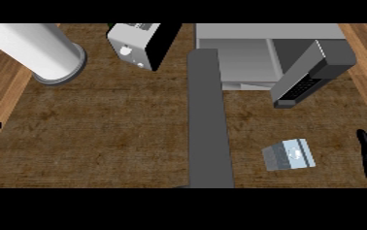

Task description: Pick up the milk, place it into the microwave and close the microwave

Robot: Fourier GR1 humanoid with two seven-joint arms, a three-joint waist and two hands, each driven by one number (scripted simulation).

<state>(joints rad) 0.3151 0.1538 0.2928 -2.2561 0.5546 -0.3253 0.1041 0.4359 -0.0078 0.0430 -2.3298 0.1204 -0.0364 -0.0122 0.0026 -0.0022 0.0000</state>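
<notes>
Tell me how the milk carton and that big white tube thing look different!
The milk carton is small, boxy and grey-blue; the white cylinder is much bigger, round and plain white with a grey rim. The milk carton sits near the front right of the counter, below the open microwave; the white cylinder stands at the far left corner. Both rest on the counter, untouched by any hand.
</notes>
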